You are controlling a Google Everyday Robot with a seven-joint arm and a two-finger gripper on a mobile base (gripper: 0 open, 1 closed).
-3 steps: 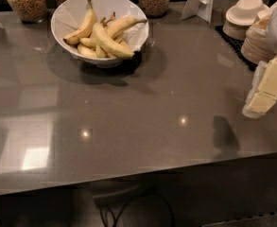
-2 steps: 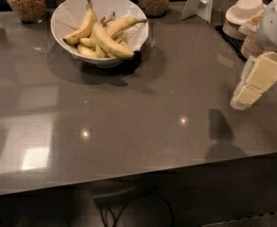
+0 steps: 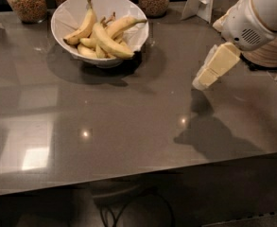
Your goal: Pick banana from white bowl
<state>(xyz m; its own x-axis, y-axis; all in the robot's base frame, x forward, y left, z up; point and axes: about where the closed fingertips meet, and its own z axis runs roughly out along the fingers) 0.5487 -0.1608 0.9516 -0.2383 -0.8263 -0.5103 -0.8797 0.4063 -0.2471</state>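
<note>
A large glossy white bowl [image 3: 67, 18] stands at the back left of the grey counter. Several yellow bananas [image 3: 108, 40] lie piled in it, stems pointing up and to the right. My gripper [image 3: 205, 79] hangs from the white arm at the right, above the counter and well to the right of the bowl, tips pointing down and left. It holds nothing.
Glass jars of grains [image 3: 27, 1] stand along the back edge behind the bowl. A white card stand [image 3: 202, 1] is at the back right. A stack of cream dishes [image 3: 270, 56] sits behind the arm at the right edge. The counter's front edge [image 3: 128, 178] runs near the bottom.
The arm and gripper have moved left and inward over the counter, towards the bowl. The bowl and bananas have not moved on the counter.
</note>
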